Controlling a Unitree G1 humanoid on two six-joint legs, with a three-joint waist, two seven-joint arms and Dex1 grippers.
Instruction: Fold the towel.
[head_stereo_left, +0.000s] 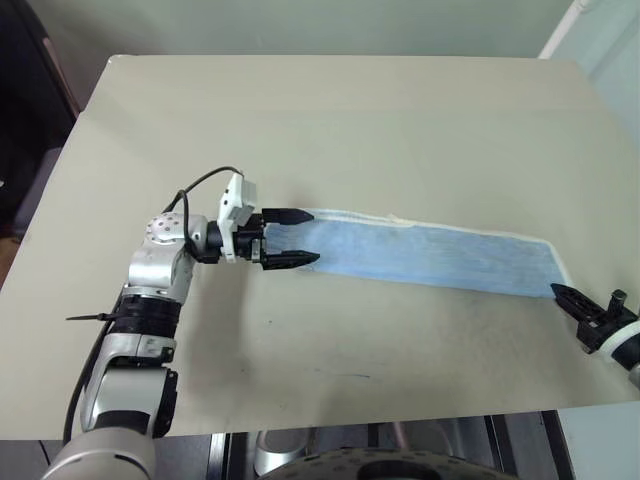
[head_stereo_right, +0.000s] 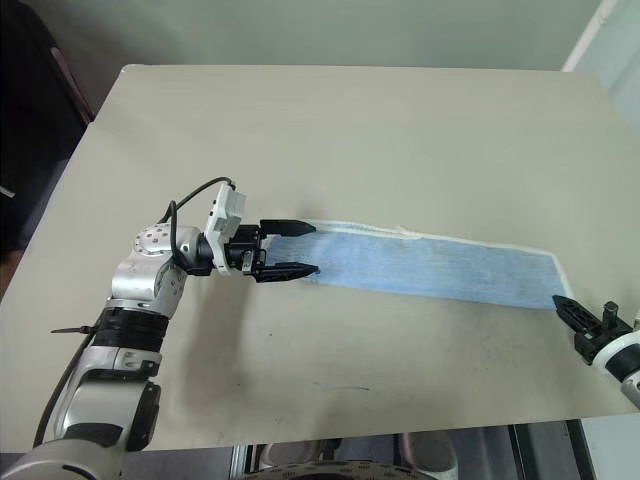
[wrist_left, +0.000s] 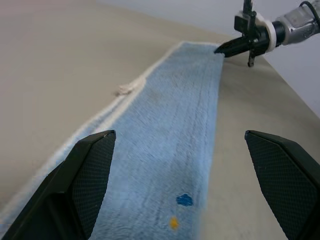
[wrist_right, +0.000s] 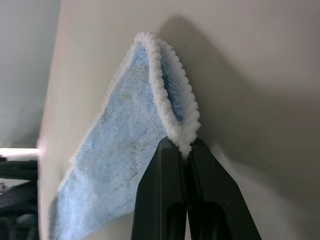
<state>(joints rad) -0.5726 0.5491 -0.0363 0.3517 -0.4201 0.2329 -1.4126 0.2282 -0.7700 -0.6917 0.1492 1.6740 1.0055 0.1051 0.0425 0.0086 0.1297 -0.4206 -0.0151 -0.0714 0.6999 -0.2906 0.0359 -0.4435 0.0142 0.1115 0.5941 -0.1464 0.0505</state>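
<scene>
On the left, the left end effector (head_stereo_left: 292, 238) is being held level over the beige table (head_stereo_left: 330, 120), its two black fingers spread wide on either side of the near end of the light-blue terry towel with white corded edging (head_stereo_left: 430, 256), with nothing gripped between them. The towel is lying across the middle of the table as a long narrow band, apparently already doubled lengthwise, reaching from the left end effector to the right end effector. A small white cord loop (head_stereo_left: 400, 219) is showing on its far edge, and in the left wrist view a small blue and yellow embroidered mark (wrist_left: 181, 207) is seen near the left end. On the right, the right end effector (wrist_right: 186, 150) is being kept pinched shut on the white edging of the towel's far corner. The step in hand is judged to be the folding over of the right end by the right end effector alone; the next move is calling for that end to be carried leftward over the towel while the left fingers are kept open.
</scene>
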